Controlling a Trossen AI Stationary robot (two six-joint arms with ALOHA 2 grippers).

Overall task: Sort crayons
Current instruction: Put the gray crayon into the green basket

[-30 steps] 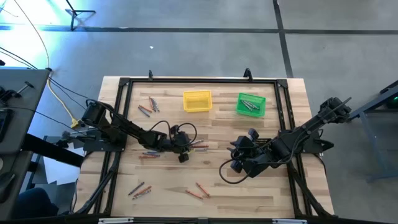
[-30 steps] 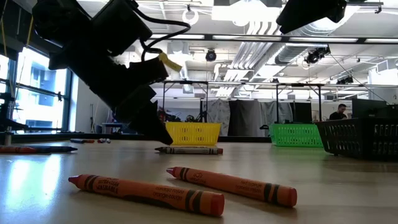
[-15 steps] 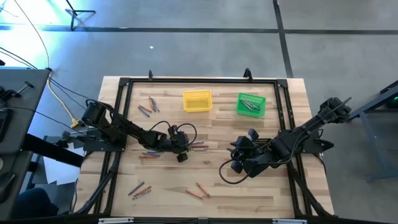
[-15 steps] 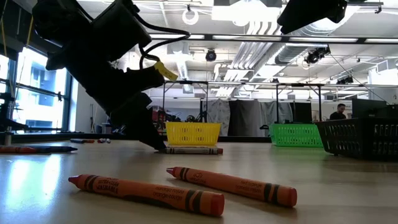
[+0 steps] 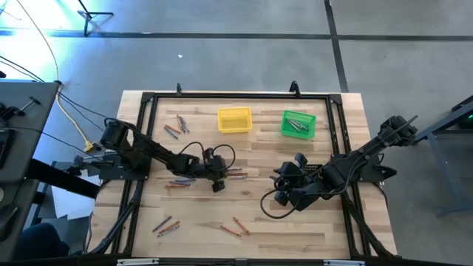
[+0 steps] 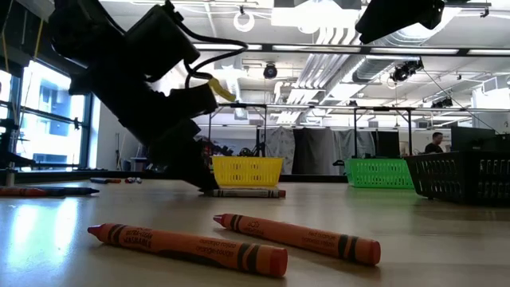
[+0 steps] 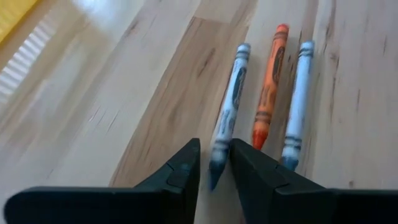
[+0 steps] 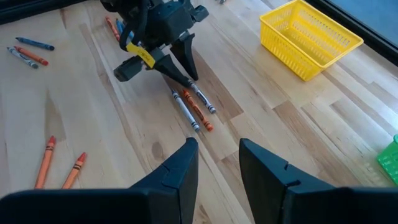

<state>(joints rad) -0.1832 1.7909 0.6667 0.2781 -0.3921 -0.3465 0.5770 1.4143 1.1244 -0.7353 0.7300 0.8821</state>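
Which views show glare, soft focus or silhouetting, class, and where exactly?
Left wrist view: glare washes out the table near the yellow bin; the fingers look soft. Low view: the left gripper is a dark silhouette against bright ceiling lights, while the near orange crayons are sharp. High view: blue glare at the floor's corner.

Orange, grey and blue-grey crayons flat in scattered clusters on wood.

light: bright overhead; glare: window, tabletop | blur: left wrist edges
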